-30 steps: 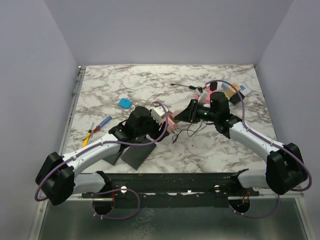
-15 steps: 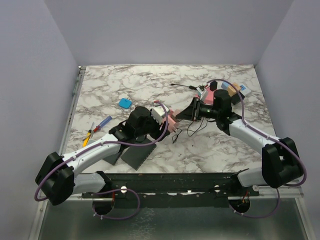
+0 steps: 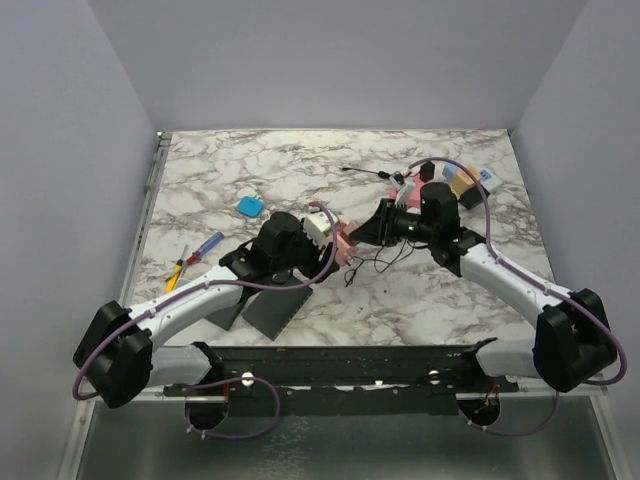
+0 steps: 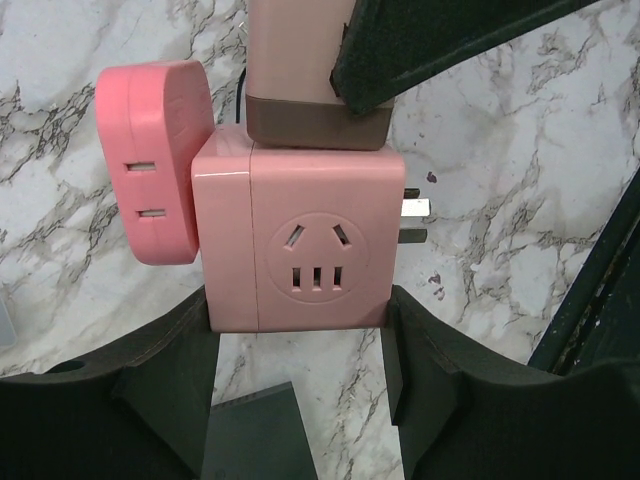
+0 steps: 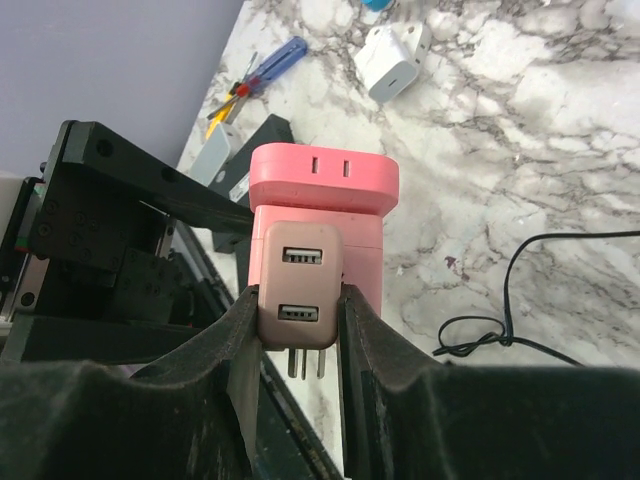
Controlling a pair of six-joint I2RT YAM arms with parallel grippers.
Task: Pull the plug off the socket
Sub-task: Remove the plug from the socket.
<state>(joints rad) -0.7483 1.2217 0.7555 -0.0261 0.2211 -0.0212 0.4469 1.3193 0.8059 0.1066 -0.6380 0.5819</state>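
Observation:
The socket [image 4: 315, 255] is a pink cube with an outlet face, not a long strip. My left gripper [image 4: 300, 330] is shut on its two sides well above the marble. A flat pink adapter [image 4: 155, 165] sits on its left side, and bare metal prongs [image 4: 415, 210] stick out on the right. The plug [image 5: 300, 285] is a beige-pink charger with two USB ports. It sits flush against the cube, and my right gripper [image 5: 298, 310] is shut on it. From above, both grippers [image 3: 325, 250] [image 3: 375, 228] meet at the table's middle.
A white charger [image 5: 393, 60], a blue-handled screwdriver [image 3: 205, 247] and a small blue piece [image 3: 249, 207] lie to the left. A thin black cable [image 3: 375, 262] coils below the grippers. Black pads [image 3: 275, 305] lie near the left arm. A cluster of adapters [image 3: 460, 180] sits at the back right.
The right wrist swung slightly toward the back right, then came back. Both grips and the pink cube look unchanged.

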